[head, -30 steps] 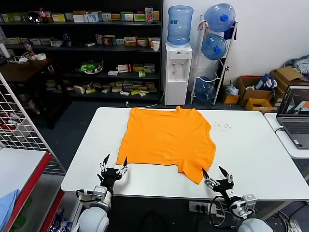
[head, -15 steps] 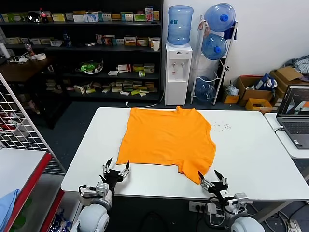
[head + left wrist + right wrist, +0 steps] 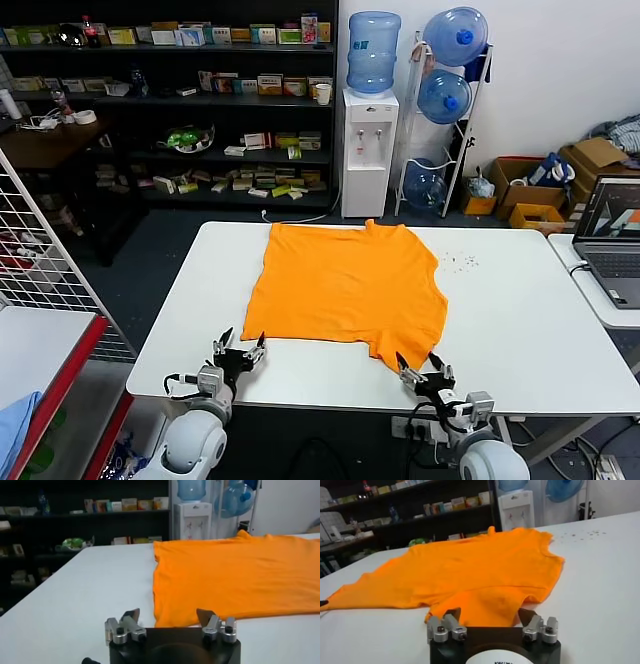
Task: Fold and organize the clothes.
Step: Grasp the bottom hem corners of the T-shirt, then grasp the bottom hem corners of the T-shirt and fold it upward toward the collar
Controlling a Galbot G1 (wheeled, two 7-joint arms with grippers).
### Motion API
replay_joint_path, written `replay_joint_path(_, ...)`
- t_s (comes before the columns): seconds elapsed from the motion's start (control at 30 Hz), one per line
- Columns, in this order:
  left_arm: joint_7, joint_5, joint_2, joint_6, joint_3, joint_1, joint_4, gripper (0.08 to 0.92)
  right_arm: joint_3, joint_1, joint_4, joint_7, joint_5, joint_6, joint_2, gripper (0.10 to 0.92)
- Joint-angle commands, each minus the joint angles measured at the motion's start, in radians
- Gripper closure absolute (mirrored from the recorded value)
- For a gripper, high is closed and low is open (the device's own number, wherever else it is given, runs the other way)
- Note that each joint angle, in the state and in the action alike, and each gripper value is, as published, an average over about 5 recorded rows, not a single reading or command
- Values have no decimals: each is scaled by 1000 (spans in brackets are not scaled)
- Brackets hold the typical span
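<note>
The orange T-shirt (image 3: 345, 285) lies spread flat on the white table (image 3: 520, 320), plain side up, with one sleeve reaching toward the front edge. It also shows in the left wrist view (image 3: 235, 575) and in the right wrist view (image 3: 470, 575). My left gripper (image 3: 240, 346) is open and empty at the front edge, its fingers on either side of the shirt's front left corner. My right gripper (image 3: 418, 363) is open and empty at the front edge, its fingers on either side of the sleeve tip. No lettering shows on the shirt.
A laptop (image 3: 612, 245) sits on a side table at the right. A wire rack (image 3: 40, 260) and a red-edged shelf with a light blue cloth (image 3: 15, 425) stand at the left. Shelves, a water dispenser (image 3: 369, 150) and bottles stand behind the table.
Both grippers have dropped lower toward the table's front edge. The right gripper has also moved left, closer to the sleeve tip. The shirt has not moved.
</note>
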Motion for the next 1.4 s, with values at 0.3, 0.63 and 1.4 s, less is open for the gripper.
replay_joint_path(0.3, -5, -50, -9, 42, -5, -35, 65, 483, -9, 1, -1, 0, 0, -3, 5, 610)
replay_joint_path(0.63, -9, -48, 21, 32, -5, 13, -18, 769, 2, -63, 101, 24, -14, -4, -12, 881)
replay_joint_path(1.4, -18, 31, 93, 21, -45, 202, -275, 895, 51, -297, 369, 132, -172, -41, -97, 901)
